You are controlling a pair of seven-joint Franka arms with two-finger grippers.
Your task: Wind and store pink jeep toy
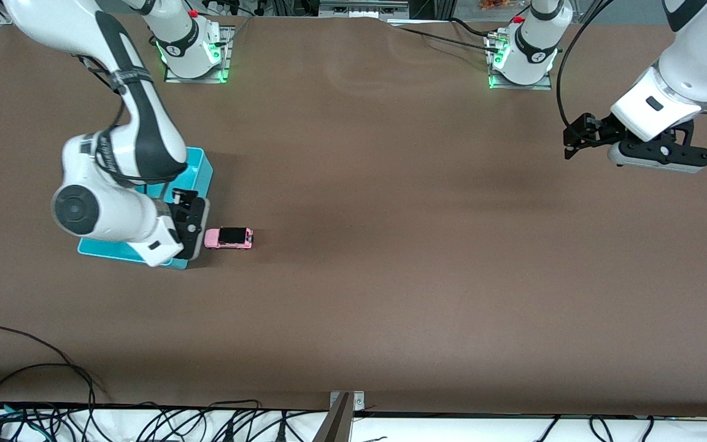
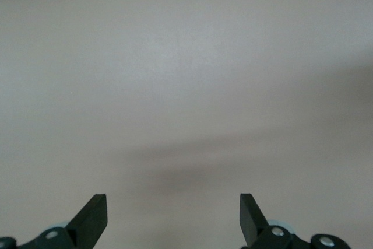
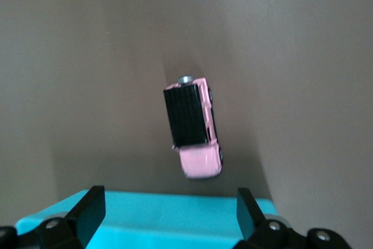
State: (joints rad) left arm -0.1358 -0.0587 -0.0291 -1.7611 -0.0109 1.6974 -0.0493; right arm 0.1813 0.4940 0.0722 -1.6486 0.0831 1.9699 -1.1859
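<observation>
The pink jeep toy (image 1: 229,237) stands on the brown table beside the cyan bin (image 1: 199,166), on the side toward the left arm's end. It also shows in the right wrist view (image 3: 194,126), with its black roof up. My right gripper (image 1: 189,221) is open and empty above the bin's edge (image 3: 175,214), just beside the jeep. My left gripper (image 1: 576,138) is open and empty, held in the air over bare table at the left arm's end, where it waits.
Cables lie along the table's front edge (image 1: 145,417). The two arm bases (image 1: 194,46) (image 1: 522,52) stand at the table's back edge. The left wrist view shows only bare table (image 2: 186,86).
</observation>
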